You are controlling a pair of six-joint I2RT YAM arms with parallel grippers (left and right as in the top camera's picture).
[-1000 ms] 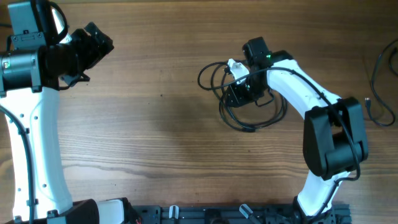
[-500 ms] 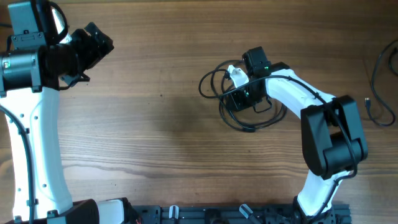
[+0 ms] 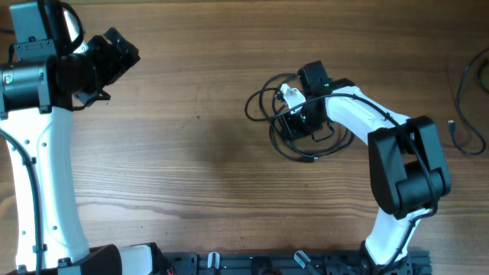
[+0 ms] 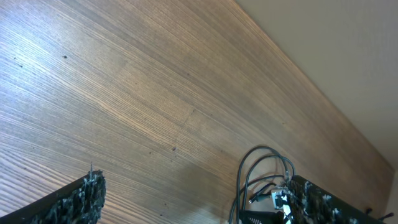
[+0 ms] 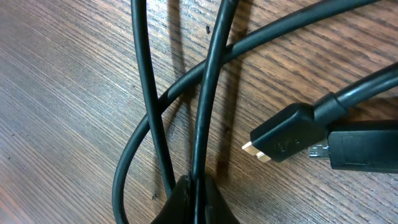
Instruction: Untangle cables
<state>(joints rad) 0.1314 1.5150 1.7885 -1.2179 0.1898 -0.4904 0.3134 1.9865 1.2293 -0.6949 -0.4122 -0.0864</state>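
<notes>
At mid-table, the right tool (image 5: 194, 199) has pinched shut on the cables (image 5: 148, 93); the left tool (image 3: 122, 47) stays open.

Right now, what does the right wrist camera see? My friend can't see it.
The right gripper is shut on one thin black cable at the bottom of the picture. Other black cables cross it on the wooden table, and a small plug with a gold tip lies at the right.
</notes>
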